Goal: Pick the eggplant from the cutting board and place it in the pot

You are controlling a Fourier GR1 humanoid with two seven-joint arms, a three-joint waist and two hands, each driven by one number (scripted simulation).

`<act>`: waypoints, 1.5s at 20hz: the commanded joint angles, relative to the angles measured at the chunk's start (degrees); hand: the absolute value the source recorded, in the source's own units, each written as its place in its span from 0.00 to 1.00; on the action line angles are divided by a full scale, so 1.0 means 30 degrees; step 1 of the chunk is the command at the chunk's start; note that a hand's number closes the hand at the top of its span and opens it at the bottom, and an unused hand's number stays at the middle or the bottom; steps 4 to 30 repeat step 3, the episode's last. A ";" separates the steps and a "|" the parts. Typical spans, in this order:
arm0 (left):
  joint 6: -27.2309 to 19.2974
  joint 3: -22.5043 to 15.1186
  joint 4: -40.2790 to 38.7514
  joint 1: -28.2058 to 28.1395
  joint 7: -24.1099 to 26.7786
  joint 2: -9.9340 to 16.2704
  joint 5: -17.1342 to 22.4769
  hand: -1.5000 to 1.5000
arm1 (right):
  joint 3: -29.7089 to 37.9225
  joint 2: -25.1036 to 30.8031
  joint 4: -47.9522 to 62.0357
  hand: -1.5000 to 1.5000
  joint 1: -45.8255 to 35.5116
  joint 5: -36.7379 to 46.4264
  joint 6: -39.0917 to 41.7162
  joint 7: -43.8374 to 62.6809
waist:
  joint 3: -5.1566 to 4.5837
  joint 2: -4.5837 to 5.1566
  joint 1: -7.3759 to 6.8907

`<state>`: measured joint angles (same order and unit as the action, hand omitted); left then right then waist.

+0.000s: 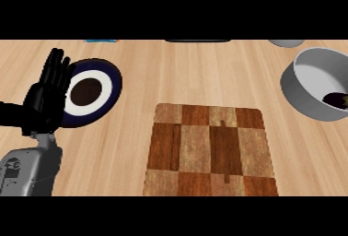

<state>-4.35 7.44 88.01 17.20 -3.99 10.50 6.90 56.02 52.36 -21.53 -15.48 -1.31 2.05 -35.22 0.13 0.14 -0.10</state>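
Left robot hand [49, 92] at the view's left edge, fingers straight and upright, released, holding nothing; resting beside a dark-rimmed plate [102, 76]. Right robot hand not in view. Cutting board [211, 150] mid-desk [204, 73], bare. Eggplant [336, 98], dark, lies inside the grey pot [306, 87] at far right, partly cut by the frame. Judged: light, smooth, slightly slippery skin, firm but bruisable; best taken across its thick middle.

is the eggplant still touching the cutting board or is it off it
Apart. The head view shows the eggplant lying inside the pot at the right edge, with bare counter between the pot and the cutting board.
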 commanded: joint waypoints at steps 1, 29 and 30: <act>-0.0357 -0.0671 -0.0216 -0.0533 0.0806 -0.0649 -0.0783 0.50 | 0.0606 0.1300 0.1625 0.00 0.1220 -0.0697 0.1393 -0.1399 | 0.0028 0.0030 -0.0014; -0.0565 -0.0826 0.0608 -0.0904 0.0377 -0.0878 -0.0729 0.50 | 0.0763 0.1589 0.2240 0.00 0.2035 -0.0920 0.1905 -0.1692 | 0.0042 0.0012 -0.0031; -0.0565 -0.0826 0.0608 -0.0904 0.0377 -0.0878 -0.0729 0.50 | 0.0763 0.1589 0.2240 0.00 0.2035 -0.0920 0.1905 -0.1692 | 0.0042 0.0012 -0.0031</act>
